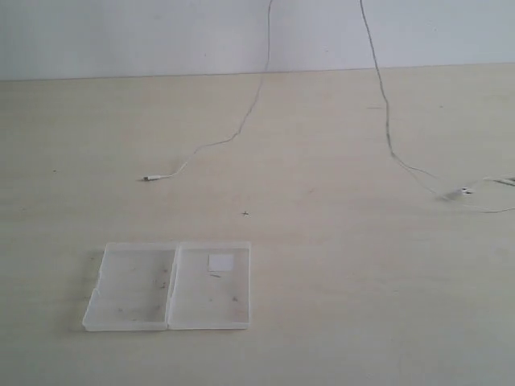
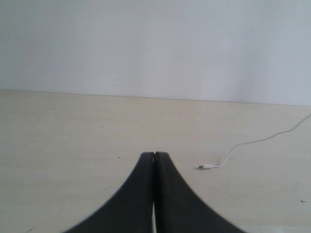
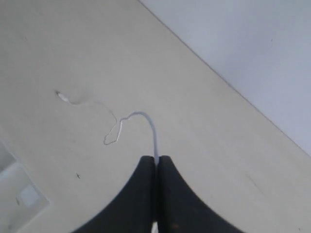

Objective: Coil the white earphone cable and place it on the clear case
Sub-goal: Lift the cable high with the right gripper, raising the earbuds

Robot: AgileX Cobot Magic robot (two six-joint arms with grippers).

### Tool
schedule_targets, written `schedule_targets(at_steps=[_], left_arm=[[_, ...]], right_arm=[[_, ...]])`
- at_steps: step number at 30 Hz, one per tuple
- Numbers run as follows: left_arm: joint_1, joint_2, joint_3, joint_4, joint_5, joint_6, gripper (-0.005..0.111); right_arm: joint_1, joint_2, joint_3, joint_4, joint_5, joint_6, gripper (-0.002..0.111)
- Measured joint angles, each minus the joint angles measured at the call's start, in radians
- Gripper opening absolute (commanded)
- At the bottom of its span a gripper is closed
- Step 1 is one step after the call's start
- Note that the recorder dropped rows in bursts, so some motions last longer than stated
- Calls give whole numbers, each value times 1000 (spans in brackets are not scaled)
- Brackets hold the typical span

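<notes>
Right gripper [image 3: 156, 158] pinches the earphone cable [image 3: 155, 141]; left gripper [image 2: 154, 155] closed, nothing visibly held; clear case [image 1: 169, 287] lies open near the table's [image 1: 370, 314] front edge.

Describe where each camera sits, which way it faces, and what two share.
Exterior: above the table, facing down toward the wall at clear case and white earphone cable; no robot parts.
Left wrist: low, behind shut left end effector, facing the wall.
Right wrist: high, behind right end effector shut on the cable, facing down.
Shared: both wrist views show the cable's plug.
</notes>
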Motion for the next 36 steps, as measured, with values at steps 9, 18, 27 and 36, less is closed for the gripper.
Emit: schedule_targets(at_steps=[9, 18, 27, 36], left_arm=[[0, 0, 0, 0, 0, 16, 0], [0, 0, 0, 0, 0, 105, 0], [0, 0, 0, 0, 0, 113, 0], [0, 0, 0, 0, 0, 134, 0]], right_arm=[[0, -31, -68, 34, -33, 78, 0], [0, -80, -68, 90, -129, 123, 0], [100, -117, -68, 90, -240, 129, 0], [151, -117, -68, 23, -212, 170, 0]])
